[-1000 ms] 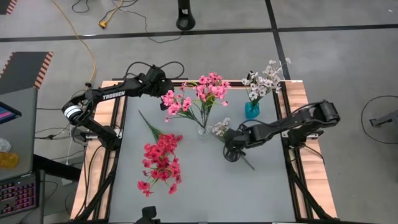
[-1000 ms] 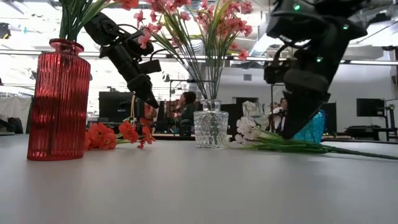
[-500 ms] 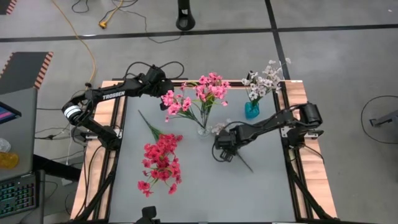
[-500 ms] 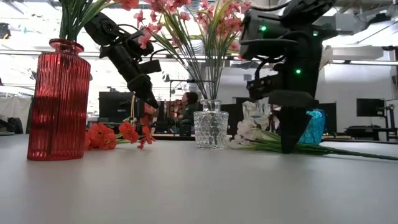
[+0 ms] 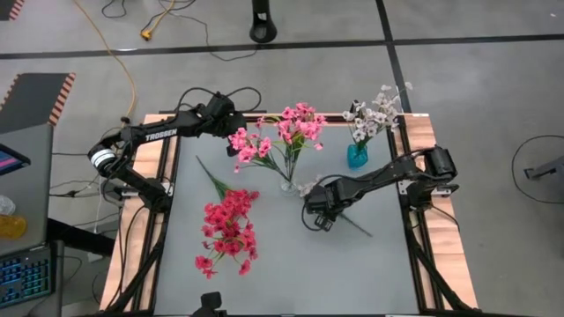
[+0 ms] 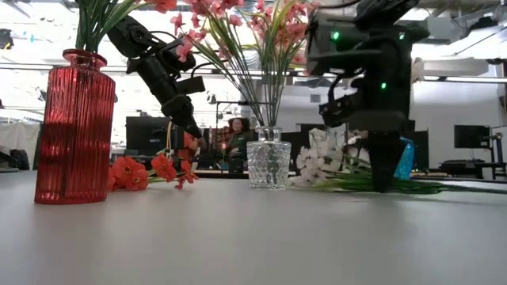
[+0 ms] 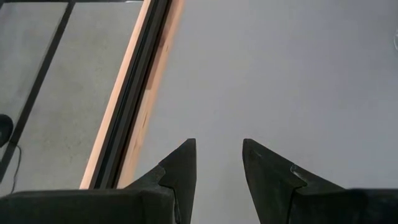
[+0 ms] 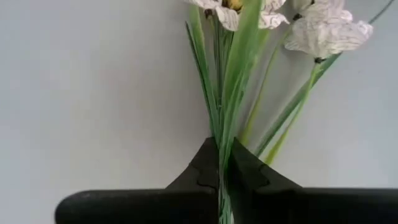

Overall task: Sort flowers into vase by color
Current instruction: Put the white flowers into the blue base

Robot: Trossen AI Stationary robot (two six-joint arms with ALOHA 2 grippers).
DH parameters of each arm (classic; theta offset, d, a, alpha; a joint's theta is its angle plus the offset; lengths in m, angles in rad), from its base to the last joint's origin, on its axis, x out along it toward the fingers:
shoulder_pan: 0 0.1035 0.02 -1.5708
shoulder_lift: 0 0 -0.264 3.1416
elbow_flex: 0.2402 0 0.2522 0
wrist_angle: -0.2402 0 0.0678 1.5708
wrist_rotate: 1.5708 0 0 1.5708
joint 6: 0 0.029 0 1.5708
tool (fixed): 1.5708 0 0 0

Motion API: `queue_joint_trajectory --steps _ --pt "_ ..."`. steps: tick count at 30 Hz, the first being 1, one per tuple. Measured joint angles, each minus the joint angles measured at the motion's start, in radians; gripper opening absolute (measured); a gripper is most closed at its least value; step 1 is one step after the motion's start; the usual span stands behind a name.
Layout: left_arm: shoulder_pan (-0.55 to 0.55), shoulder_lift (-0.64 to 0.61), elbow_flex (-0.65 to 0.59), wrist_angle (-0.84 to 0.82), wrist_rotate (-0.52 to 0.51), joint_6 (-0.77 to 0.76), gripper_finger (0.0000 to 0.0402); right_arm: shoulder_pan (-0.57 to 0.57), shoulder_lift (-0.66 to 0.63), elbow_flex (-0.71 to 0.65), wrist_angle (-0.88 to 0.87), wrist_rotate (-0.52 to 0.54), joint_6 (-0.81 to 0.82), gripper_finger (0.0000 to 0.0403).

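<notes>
A: Left gripper?
B: Parked by the table's far-left edge, jaws apart, empty.
A: And the right gripper?
B: Open a second ago; now pinched on the white sprig's stems, mid-table beside the clear vase.
A: Meaning?
B: Grasp made (sprig not lifted yet); blue vase next, I'd judge.

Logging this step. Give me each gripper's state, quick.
Left gripper: open, empty.
Right gripper: closed on the white flower sprig.
</notes>
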Motion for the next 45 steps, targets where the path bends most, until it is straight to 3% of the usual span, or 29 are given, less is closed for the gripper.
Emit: queue_joint_trajectory --steps 9,21,26,34,39,45 --pt "0.000 0.000 0.000 -0.017 0.002 0.000 0.0119 0.101 -0.138 0.000 -0.052 0.039 0.112 0.0040" --pt "0.067 -0.087 -0.020 -0.121 0.152 -0.014 0.0119 0.208 -0.414 0.001 -0.074 0.341 0.139 0.0039" --pt "0.084 -0.227 -0.160 -0.093 0.191 -0.029 0.0119 0.257 -0.537 0.001 -0.134 0.533 0.138 0.0039" --pt "0.081 -0.480 -0.388 0.077 0.148 -0.123 0.0119 0.354 -0.685 0.002 -0.154 0.998 0.093 0.0039" --pt "0.080 -0.574 -0.444 0.141 0.136 -0.164 0.0119 0.386 -0.703 0.002 -0.166 1.197 0.067 0.0039" --pt "0.080 -0.598 -0.445 0.151 0.128 -0.201 0.0119 0.388 -0.703 0.002 -0.227 1.404 0.067 0.0039"
